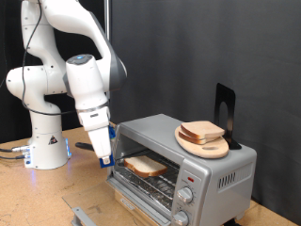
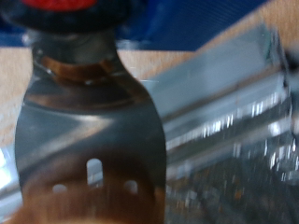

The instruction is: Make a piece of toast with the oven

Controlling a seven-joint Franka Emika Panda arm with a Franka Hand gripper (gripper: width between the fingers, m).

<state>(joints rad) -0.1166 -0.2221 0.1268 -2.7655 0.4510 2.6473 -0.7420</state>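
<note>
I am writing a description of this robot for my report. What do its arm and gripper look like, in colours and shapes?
The arm is glossy white with rounded, bulbous segments and dark grey joint rings, on a white cylindrical base showing a blue light. The gripper is white with blue parts near its tip. No markings are readable.

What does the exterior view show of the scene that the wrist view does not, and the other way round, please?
Only the exterior view shows the whole oven with its door open, a piece of toast on the rack inside, knobs, and a wooden plate carrying more bread on its roof, plus the arm with the end effector at the opening. Only the wrist view shows a slotted metal spatula blade close up, below a red and black handle. Both share the oven's shiny metal, blurred in the wrist view.
</note>
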